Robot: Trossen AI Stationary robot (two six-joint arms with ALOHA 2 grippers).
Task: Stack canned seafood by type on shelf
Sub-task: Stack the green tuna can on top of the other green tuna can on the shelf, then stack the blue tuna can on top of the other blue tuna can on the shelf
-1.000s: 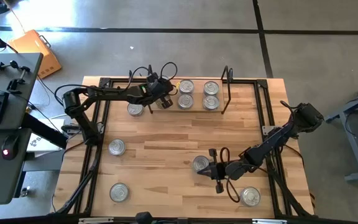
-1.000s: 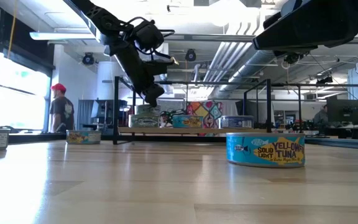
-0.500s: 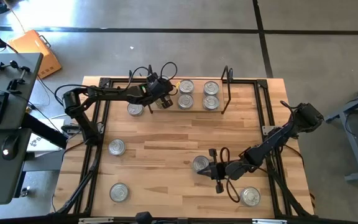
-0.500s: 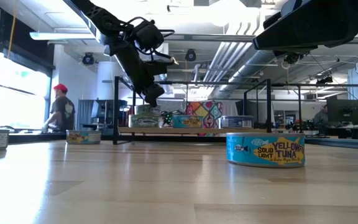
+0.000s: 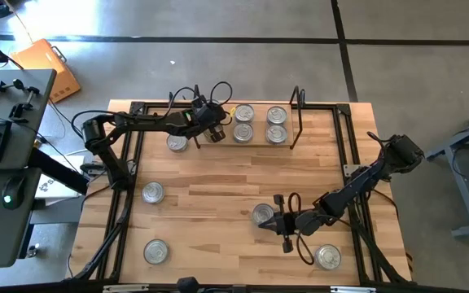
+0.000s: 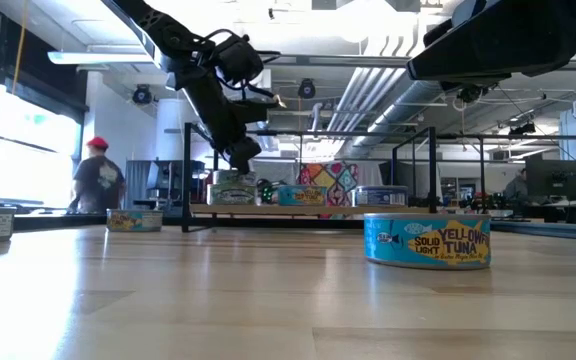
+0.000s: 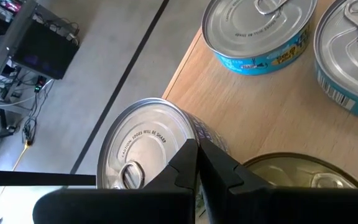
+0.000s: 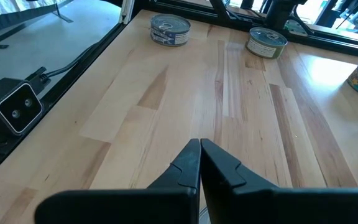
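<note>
My left gripper (image 7: pixel 197 163) pinched shut, empty | above shelf (image 7: pixel 272 99) tins (image 7: pixel 145 149) | risk: descending closed, knocking one off edge

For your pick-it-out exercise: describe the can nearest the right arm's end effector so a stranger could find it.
Start at the right end effector, low over the table's front right. The can lies right beside it. Unlike the other loose cans, it alone sits by the right gripper's fingertips.
</note>
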